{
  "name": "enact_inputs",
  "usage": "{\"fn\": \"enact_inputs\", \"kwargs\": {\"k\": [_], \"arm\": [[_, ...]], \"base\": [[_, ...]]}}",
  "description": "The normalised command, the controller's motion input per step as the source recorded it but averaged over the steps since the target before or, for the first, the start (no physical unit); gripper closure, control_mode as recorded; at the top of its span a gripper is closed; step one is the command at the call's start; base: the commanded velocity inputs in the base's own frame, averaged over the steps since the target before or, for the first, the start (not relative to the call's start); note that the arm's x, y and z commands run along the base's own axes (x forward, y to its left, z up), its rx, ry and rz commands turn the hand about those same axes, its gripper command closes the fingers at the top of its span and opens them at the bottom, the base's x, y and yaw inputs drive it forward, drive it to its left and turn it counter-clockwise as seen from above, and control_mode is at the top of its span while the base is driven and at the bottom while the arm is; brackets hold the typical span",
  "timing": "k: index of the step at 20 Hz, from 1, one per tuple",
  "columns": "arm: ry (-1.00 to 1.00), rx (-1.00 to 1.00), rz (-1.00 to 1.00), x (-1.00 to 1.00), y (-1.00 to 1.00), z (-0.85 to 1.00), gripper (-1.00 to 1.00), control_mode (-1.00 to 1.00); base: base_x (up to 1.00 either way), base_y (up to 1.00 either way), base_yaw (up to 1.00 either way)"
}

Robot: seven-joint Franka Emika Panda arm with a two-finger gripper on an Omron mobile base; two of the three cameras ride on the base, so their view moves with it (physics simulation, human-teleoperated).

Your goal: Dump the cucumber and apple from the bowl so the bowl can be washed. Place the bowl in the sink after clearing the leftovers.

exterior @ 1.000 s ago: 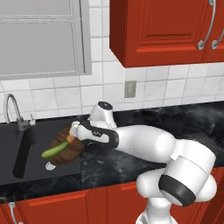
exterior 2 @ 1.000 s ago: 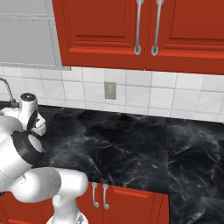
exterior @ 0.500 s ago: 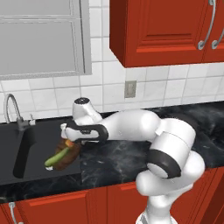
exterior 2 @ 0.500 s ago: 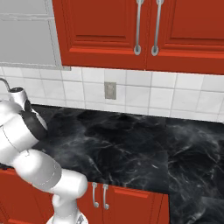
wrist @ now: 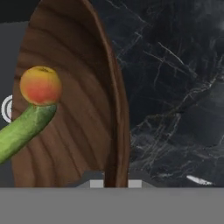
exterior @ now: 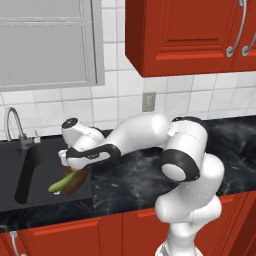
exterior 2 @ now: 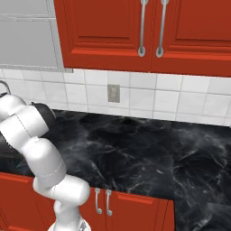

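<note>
**Wood, marble and matte black**

The bowl (wrist: pixel 83 109) is dark streaky-grained wood. The tabletop (exterior 2: pixel 135 149) is glossy black veined marble. The sink (exterior: pixel 30 175) looks matte black, its faucet (exterior: pixel 15 125) grey metal. The cucumber (wrist: pixel 22 129) and the apple (wrist: pixel 40 85) look smooth.

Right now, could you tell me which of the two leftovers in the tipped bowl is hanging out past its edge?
The long green cucumber pokes out past the bowl; the round orange apple sits over the wood.
</note>
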Motion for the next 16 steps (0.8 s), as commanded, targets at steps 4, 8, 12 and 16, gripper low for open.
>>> {"fn": "enact_inputs", "kwargs": {"k": [4, 8, 12, 16], "arm": [[-0.08, -0.1, 0.0, 0.1, 0.4, 0.02, 1.0, -1.0], [-0.05, -0.13, 0.0, 0.34, 0.42, -0.15, 1.0, -1.0], [-0.06, -0.11, 0.02, 0.0, 0.24, -0.02, 1.0, -1.0], [0.0, -0.12, 0.03, 0.0, 0.19, -0.01, 1.0, -1.0]], "base": [[0.0, 0.0, 0.0], [0.0, 0.0, 0.0], [0.0, 0.0, 0.0], [0.0, 0.0, 0.0]]}}
